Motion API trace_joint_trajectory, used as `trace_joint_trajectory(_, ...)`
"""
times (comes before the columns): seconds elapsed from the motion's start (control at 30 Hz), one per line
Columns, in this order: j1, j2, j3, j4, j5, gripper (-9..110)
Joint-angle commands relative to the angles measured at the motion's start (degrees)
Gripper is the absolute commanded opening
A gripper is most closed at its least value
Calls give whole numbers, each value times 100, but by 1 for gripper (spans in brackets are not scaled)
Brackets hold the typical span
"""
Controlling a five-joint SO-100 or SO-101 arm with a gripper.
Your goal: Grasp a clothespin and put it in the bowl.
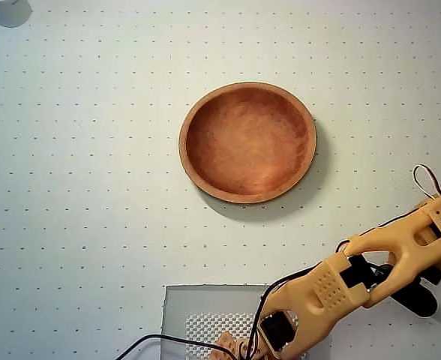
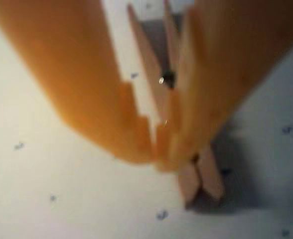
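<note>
Wrist view: the gripper [image 2: 161, 157] has its 2 orange fingers [image 2: 101, 99] closed almost together above the clothespin [image 2: 154, 84], which lies beneath them with its wire spring [image 2: 166, 78] showing above the tips. The pin's lower end [image 2: 202, 181] sticks out below the fingertips and sits on the dotted mat [image 2: 52, 199].

Overhead view: the arm [image 1: 355, 281] reaches in from the lower right, well apart from the bowl [image 1: 247, 142], which lies empty near the centre of the mat [image 1: 93, 150]. A grey mesh pad [image 1: 205, 315] lies at the bottom edge beside the arm's base.

Step in hand, as judged: securing and raising the pin. Open the fingers, then close them on the pin near its spring, so the legs do not splay or swivel. Lift straight up until the lower end is free of the mat, then swing up and left over the bowl's middle before you release. Let go low, so the light pin does not bounce over the rim.

Hard to make out: in the overhead view the arm covers the gripper tips and the pin entirely, and the arm's far end is cut by the right edge. The wrist view is soft throughout, so the exact gap to the pin stays uncertain.
</note>
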Motion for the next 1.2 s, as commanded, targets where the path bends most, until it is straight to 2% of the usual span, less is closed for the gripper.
trace_joint_trajectory(0.0,-18,123,-958,176,-325,-2)
trace_joint_trajectory(0.33,26,70,-1433,185,-1608,-2)
trace_joint_trajectory(0.77,-44,-369,-1441,176,-1881,-2)
trace_joint_trajectory(1.03,-18,-387,-1441,158,-1793,15)
trace_joint_trajectory(1.17,26,-378,-1441,158,-1617,19)
